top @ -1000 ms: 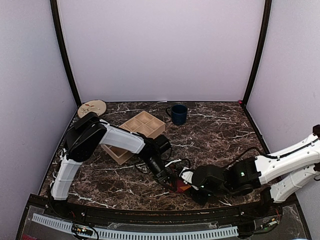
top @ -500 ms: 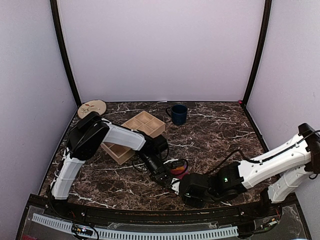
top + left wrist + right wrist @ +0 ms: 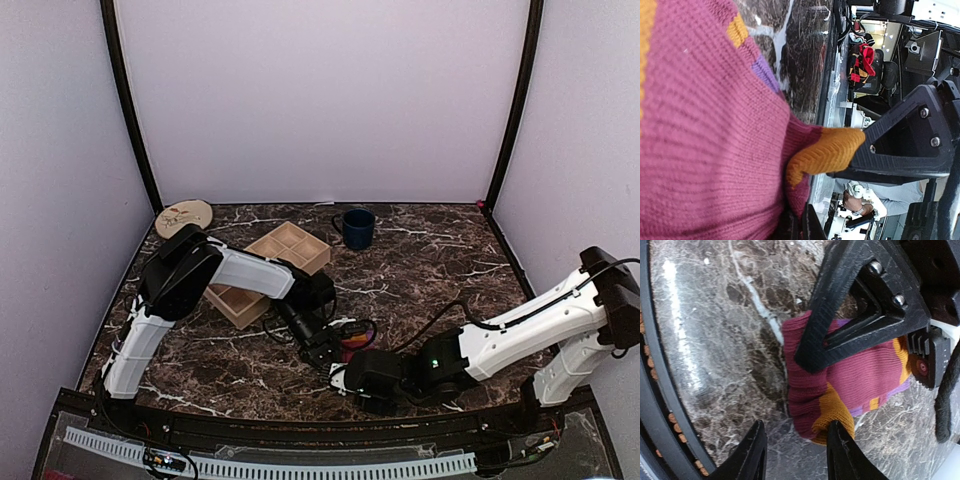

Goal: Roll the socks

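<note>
Sock: a magenta knit sock [image 3: 865, 370] with orange and purple stripes, bunched into a short bundle.
Sock place: flat on the table [image 3: 440, 260], near its front edge and about mid-width, between the two grippers.
Sock axis: in the right wrist view the length runs on a slant, from an orange end at the lower left up to a striped end at the upper right. The top view shows it too small to tell the axis.
Sock ends: the orange end points toward the right arm's fingers. The striped end lies under the left arm's finger.
Left gripper [image 3: 335, 350]: closed, pinching a magenta fold of the sock between its black fingers.
Right gripper [image 3: 796, 450]: low over the table with its jaws apart and part of the sock between them. The orange end lies against one finger and is not clamped.
Surface: dark brown marble with white veins, glossy.
On the table: a wooden tray [image 3: 310, 265] with compartments at mid left, a dark blue mug [image 3: 356, 228] behind it and a round disc [image 3: 183, 215] in the far left corner, all well apart from the sock.
Room: plain pale lilac walls [image 3: 320, 100] on three sides, with black posts [image 3: 128, 110] at the back corners.
</note>
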`<control>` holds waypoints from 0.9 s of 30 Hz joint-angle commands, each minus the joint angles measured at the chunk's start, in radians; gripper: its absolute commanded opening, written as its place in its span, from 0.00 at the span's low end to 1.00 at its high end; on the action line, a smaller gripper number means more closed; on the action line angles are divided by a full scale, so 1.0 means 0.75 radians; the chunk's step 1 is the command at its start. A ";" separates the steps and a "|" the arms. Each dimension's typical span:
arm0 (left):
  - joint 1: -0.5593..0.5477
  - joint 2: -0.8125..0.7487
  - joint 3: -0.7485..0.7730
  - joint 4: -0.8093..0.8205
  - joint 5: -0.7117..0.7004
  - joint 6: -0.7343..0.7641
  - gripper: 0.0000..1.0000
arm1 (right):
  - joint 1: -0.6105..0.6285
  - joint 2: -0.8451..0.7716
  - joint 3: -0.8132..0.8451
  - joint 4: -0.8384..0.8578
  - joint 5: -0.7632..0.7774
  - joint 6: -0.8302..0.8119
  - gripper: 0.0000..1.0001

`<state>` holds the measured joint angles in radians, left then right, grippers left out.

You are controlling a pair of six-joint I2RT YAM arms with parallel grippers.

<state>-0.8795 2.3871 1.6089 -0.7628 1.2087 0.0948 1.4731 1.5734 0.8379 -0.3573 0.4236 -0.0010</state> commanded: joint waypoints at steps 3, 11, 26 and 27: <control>0.007 0.070 -0.020 -0.070 -0.067 0.053 0.00 | 0.008 0.008 0.051 0.010 0.183 -0.057 0.42; 0.011 0.074 -0.026 -0.076 -0.069 0.062 0.00 | 0.009 -0.018 0.081 -0.028 0.186 -0.069 0.53; 0.035 0.088 0.011 -0.095 -0.045 0.068 0.00 | 0.010 0.018 0.055 -0.024 -0.035 -0.121 0.50; 0.035 0.090 0.014 -0.099 -0.041 0.072 0.00 | 0.010 0.019 0.050 -0.018 -0.037 -0.127 0.49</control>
<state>-0.8696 2.4012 1.6226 -0.8059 1.2381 0.1287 1.4727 1.5784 0.8768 -0.3901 0.4301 -0.0757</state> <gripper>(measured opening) 0.039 0.503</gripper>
